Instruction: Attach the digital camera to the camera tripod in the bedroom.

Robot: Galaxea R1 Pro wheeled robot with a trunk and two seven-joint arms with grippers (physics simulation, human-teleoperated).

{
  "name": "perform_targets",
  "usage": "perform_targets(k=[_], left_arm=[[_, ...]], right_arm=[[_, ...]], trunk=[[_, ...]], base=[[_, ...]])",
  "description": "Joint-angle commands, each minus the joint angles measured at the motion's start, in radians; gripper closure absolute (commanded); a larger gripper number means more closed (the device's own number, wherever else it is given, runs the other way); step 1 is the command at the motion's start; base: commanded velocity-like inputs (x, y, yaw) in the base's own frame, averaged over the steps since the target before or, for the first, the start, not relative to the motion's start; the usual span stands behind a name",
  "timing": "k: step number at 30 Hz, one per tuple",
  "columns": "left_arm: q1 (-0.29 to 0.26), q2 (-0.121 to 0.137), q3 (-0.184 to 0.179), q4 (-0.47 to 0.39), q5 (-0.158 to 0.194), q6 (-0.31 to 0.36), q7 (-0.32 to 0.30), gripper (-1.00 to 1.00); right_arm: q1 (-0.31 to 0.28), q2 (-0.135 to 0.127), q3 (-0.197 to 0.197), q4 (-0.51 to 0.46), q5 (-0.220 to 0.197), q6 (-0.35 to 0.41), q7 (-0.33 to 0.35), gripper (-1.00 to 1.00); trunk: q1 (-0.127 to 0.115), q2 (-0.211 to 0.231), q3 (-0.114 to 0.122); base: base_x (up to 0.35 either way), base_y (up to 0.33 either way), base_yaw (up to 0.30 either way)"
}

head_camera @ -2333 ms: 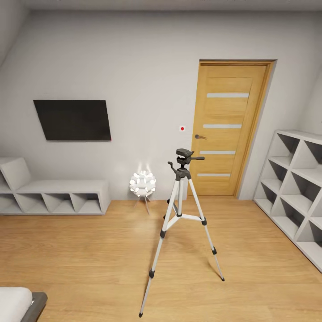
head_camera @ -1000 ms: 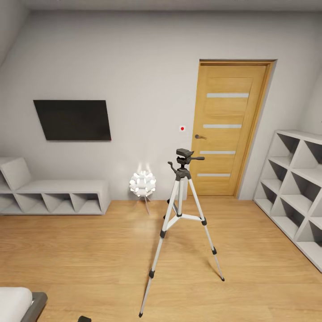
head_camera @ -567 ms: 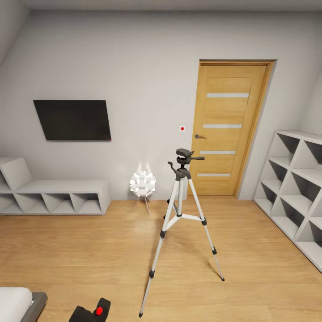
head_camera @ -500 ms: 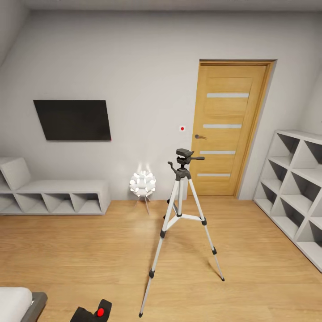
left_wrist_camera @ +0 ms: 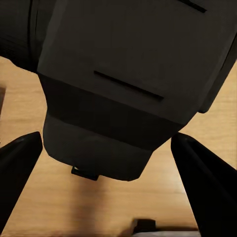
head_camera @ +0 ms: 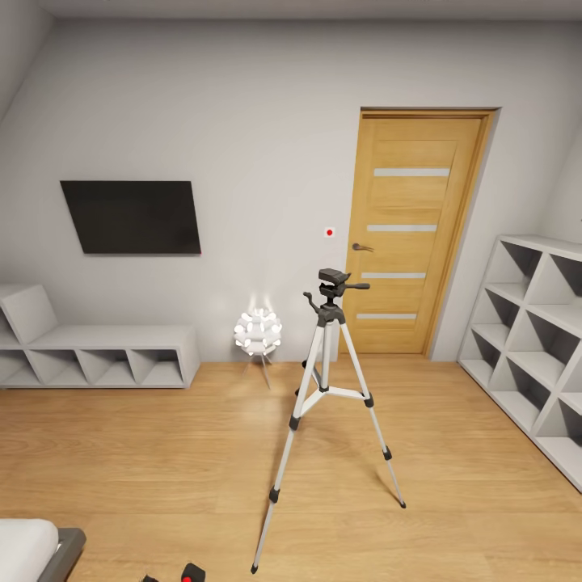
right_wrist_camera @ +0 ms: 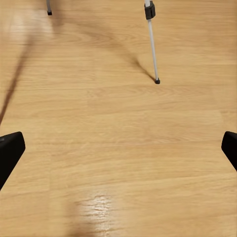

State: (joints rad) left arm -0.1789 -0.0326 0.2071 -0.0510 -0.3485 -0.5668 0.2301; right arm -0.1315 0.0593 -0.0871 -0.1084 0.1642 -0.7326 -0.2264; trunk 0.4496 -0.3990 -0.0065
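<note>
While the robot faces the far wall of the bedroom, the wall TV hangs at about ten o'clock and the low white bench sits under it. Down at the seven o'clock edge of the head view, a sliver of the digital camera peeks up, red button showing. Seen from the left wrist, the left gripper has its two dark fingertips pressed against either side of the camera's body, so it is clamped on the camera. I'd judge that body rigid, chunky and fairly light, with smooth plastic sides that could slip, so a firm hold across the flat flanks, clear of the underside that must meet the mount, looks right. Nearer than the ball-shaped lamp, dead ahead at twelve o'clock, stands the camera tripod, legs splayed on the wood floor, its pan head bare. It looks spindly and easy to tip, so any push should come straight down. Over the floor near a tripod foot, the right gripper hangs wide apart and empty. At two o'clock is the door, at three the shelving.
</note>
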Motion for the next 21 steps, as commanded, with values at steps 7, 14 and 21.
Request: perform_targets(k=[7,14,21], left_arm=[[-0.001,-0.011,0.007,0.027,-0.01,0.011,-0.002,1.0],[-0.001,-0.023,0.009,0.036,-0.006,0.014,-0.004,1.0],[-0.001,-0.024,0.008,0.039,-0.006,-0.002,-0.004,1.0]], right_arm=[[0.0,0.002,-0.01,0.0,0.01,-0.002,-0.004,-1.0],[0.0,0.015,-0.008,-0.002,0.01,-0.003,-0.002,-1.0],[0.0,0.008,-0.007,-0.014,0.013,-0.007,0.016,-1.0]], trunk=[[0.0,-0.001,-0.001],[0.0,-0.001,-0.001],[0.0,-0.001,-0.001]], base=[[0.0,0.0,0.0],[0.0,0.0,0.0],[0.0,0.0,0.0]])
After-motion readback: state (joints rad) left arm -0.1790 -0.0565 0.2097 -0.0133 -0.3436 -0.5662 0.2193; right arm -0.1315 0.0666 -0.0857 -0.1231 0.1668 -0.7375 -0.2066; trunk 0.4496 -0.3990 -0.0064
